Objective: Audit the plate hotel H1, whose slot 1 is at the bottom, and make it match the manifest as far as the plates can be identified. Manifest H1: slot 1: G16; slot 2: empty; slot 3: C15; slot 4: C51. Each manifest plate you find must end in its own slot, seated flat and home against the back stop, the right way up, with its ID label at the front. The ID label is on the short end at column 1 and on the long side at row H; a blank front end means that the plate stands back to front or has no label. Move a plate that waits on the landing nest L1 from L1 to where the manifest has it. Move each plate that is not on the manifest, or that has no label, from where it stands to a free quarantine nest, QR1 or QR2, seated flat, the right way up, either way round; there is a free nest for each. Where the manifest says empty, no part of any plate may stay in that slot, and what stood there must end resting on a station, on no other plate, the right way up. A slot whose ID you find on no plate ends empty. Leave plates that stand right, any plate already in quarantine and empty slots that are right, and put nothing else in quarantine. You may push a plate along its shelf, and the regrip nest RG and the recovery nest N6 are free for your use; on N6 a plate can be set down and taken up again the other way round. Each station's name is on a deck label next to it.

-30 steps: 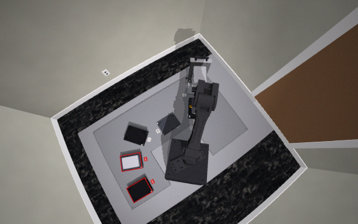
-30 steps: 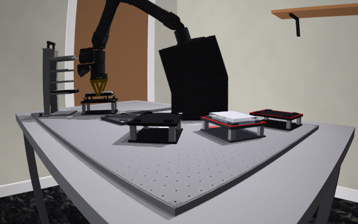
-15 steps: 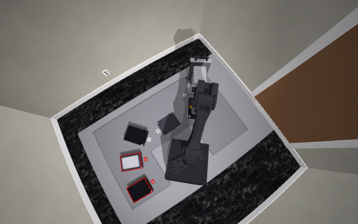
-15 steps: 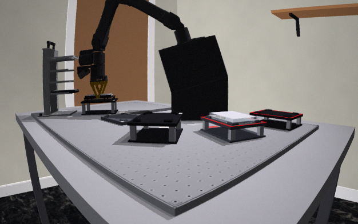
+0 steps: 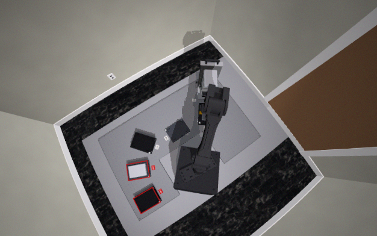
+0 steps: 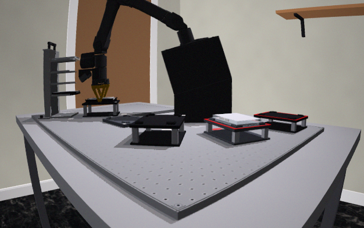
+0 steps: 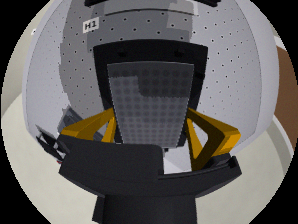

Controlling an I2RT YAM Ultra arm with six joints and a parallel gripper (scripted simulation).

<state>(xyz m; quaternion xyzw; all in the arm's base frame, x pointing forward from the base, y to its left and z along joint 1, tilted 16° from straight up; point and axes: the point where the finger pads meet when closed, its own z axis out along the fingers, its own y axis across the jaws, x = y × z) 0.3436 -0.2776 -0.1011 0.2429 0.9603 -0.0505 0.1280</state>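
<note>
My gripper (image 6: 99,97) hangs straight down over the raised black nest (image 6: 100,107) in front of the plate hotel H1 (image 6: 53,81). It is shut on a dark plate (image 6: 102,100) that rests on top of this nest. In the wrist view the plate (image 7: 152,99) shows a grey well grid between my yellow fingers, with its long axis pointing at the hotel and the H1 deck label (image 7: 89,24). The hotel's lowest shelf carries a dark plate (image 6: 66,93). The top shelf (image 6: 68,60) shows a light edge. I cannot read any plate label.
A red-rimmed quarantine nest holds a white plate (image 6: 236,119) (image 5: 138,170); the other red-rimmed nest (image 6: 280,116) (image 5: 147,200) is empty. A black raised nest (image 6: 158,125) and a low dark tray (image 6: 120,120) stand mid-deck. The arm's bulky base (image 6: 200,78) is behind them.
</note>
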